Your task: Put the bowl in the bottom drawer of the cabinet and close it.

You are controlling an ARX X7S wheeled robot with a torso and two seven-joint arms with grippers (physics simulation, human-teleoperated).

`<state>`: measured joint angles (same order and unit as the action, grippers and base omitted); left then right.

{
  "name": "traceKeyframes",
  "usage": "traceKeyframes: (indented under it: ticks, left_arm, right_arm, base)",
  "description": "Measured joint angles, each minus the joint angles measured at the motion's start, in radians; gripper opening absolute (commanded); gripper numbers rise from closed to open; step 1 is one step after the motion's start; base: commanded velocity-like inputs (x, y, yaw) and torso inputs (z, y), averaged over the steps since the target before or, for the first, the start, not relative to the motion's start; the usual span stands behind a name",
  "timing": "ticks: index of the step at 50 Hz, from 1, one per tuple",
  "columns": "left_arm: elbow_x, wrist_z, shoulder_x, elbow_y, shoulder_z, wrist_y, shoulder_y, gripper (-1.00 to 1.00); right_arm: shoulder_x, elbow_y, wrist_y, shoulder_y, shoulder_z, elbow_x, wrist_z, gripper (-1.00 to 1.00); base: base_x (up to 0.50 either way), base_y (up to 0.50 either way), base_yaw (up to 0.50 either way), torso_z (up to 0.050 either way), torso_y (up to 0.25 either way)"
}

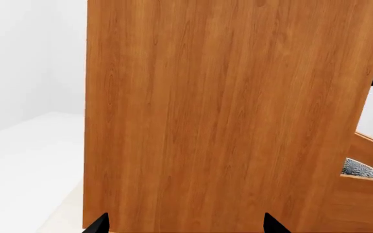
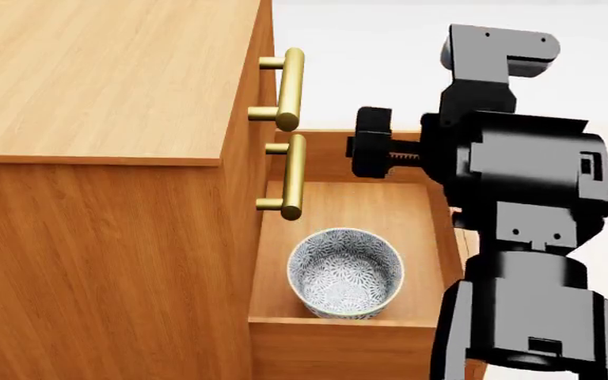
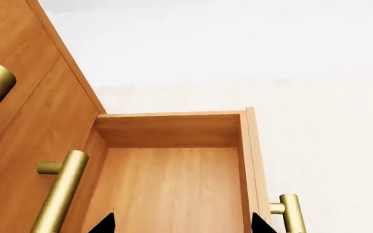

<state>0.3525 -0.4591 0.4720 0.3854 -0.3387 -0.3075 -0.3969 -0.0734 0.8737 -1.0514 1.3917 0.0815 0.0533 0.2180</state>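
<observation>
Bowl (image 2: 344,273) sits in the open drawer (image 2: 342,324); both fingers wide, empty. Risk: a hard shove topples it.

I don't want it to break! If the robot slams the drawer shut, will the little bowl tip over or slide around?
The bowl stands on a narrow foot, so a hard shove might rock it. The drawer floor looks smooth, so it could slide. It looks like china, probably fragile, so a gentle push seems safer.

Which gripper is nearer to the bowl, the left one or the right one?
Right. The right gripper hangs above the open bottom drawer holding the bowl; the left gripper faces the cabinet's side.
</observation>
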Motion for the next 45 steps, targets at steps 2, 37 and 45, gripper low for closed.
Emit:
traceKeyframes:
  ticks: [2, 37, 45]
  left_arm:
    - [0.0, 0.0, 0.0, 0.0, -0.001, 0.0, 0.0, 1.0]
    - [-0.001, -0.006, 0.004, 0.0, -0.008, 0.003, 0.003, 1.0]
    - [0.001, -0.006, 0.005, -0.004, -0.008, 0.0, 0.005, 1.0]
  right_arm:
    - [-0.008, -0.065, -0.023, -0.016, -0.005, 0.005, -0.001, 1.0]
    - [-0.18, -0.733, -0.162, -0.306, 0.082, 0.06, -0.025, 1.0]
    - [-0.203, -0.809, -0.152, -0.374, 0.121, 0.062, -0.028, 1.0]
  base:
    - [0.0, 0.0, 0.0, 0.0, 0.0]
    - [0.0, 0.0, 0.0, 0.0, 0.0]
    - [0.0, 0.0, 0.0, 0.0, 0.0]
